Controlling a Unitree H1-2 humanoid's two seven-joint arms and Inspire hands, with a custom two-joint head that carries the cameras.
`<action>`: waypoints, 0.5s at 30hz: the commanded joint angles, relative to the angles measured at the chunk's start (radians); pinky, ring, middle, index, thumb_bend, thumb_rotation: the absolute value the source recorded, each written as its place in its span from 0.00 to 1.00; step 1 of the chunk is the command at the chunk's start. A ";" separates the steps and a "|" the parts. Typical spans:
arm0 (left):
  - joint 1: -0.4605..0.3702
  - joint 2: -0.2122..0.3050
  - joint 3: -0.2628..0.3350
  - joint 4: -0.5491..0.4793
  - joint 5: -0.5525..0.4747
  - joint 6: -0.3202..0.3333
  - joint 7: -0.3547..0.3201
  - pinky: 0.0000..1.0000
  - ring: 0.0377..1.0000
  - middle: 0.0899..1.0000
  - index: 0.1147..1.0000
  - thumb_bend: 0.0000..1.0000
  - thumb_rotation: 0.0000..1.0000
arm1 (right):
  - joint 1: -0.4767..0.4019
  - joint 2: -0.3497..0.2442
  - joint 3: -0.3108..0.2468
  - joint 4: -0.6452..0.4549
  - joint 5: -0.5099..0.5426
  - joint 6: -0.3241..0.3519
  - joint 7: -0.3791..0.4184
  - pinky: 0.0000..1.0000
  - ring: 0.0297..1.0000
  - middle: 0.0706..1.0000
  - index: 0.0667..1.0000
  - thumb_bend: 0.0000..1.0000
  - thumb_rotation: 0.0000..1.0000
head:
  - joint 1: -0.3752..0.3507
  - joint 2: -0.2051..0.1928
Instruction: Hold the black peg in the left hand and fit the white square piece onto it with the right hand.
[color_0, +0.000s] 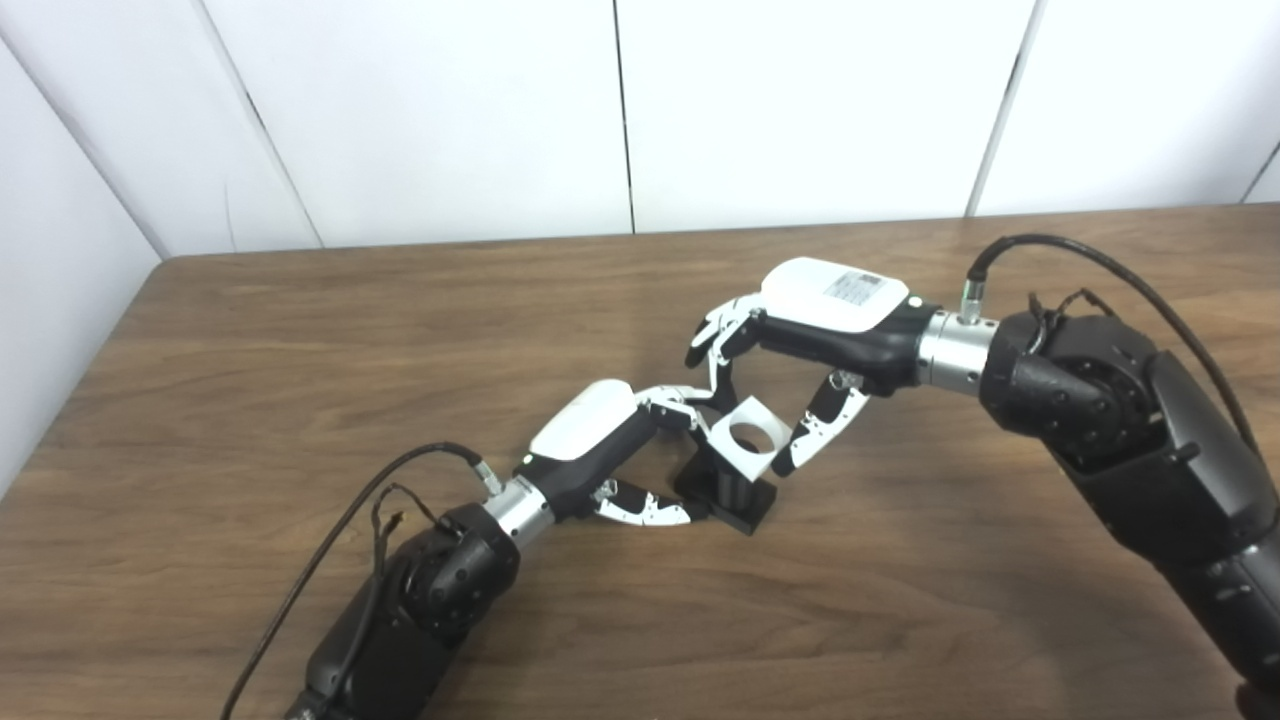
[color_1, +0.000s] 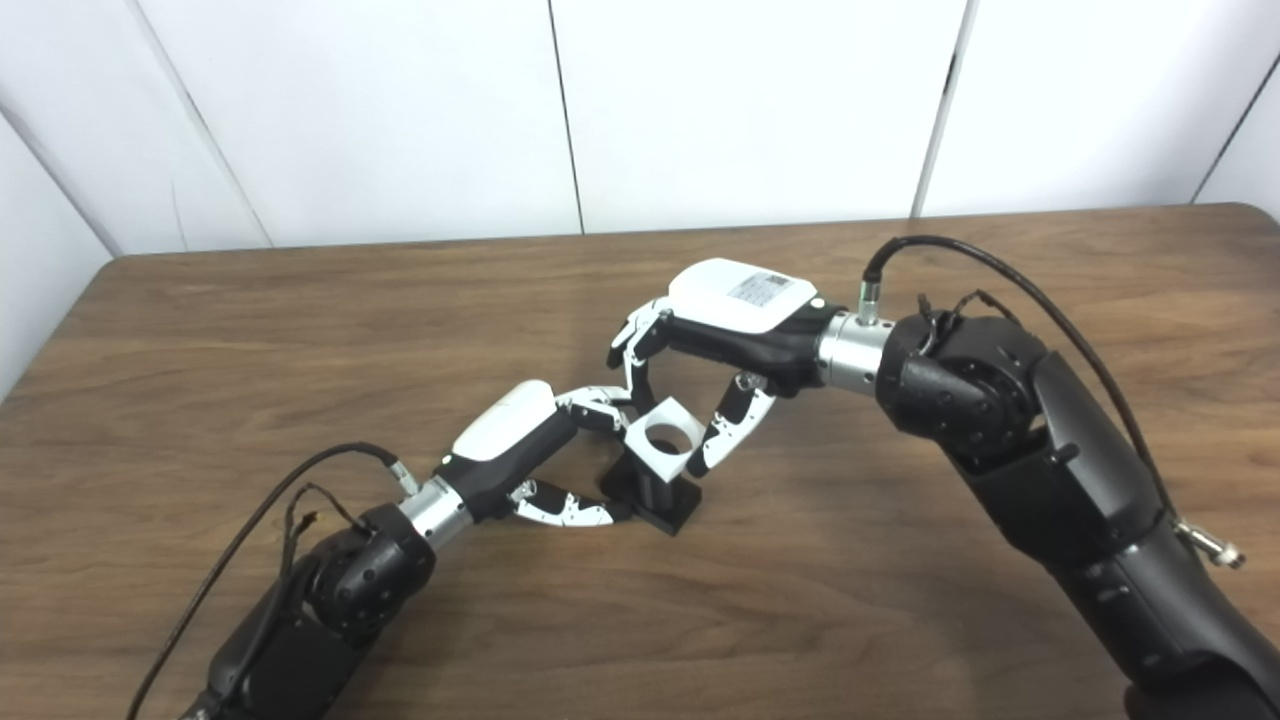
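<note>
The brown worktop (color_0: 300, 330) carries the whole scene. The right hand (color_0: 820, 320) reaches in from three o'clock, its fingers (color_0: 715, 365) and thumb pinching the white square piece (color_0: 745, 438) from either side. The left hand (color_0: 600, 440) comes from eight o'clock, its fingers closed around the black peg (color_0: 735, 492), whose base rests on the wood. The piece sits tilted directly atop the upright peg, hole facing up; seating appears to need levelling and a downward press.

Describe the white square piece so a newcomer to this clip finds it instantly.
Look at the middle of the wooden table, where the two hands meet. The white square piece sits atop the black peg, between the right hand's fingers. It alone has a round hole through it.
</note>
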 joint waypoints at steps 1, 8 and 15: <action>0.026 -0.005 -0.038 0.047 0.040 0.070 -0.069 0.72 0.86 0.83 0.43 0.52 0.07 | -0.040 -0.001 -0.007 -0.009 0.008 -0.020 -0.008 0.78 0.85 0.77 0.44 0.52 0.14 | 0.006 0.001; 0.025 -0.010 -0.037 0.052 0.041 0.072 -0.065 0.72 0.86 0.84 0.43 0.52 0.07 | -0.034 0.007 -0.002 0.012 0.006 -0.043 -0.022 0.77 0.84 0.77 0.44 0.52 0.14 | 0.013 0.002; 0.027 -0.014 -0.036 0.046 0.040 0.082 -0.067 0.73 0.86 0.84 0.43 0.52 0.07 | -0.032 0.011 0.004 0.019 0.006 -0.049 -0.022 0.78 0.85 0.78 0.44 0.52 0.14 | 0.022 0.005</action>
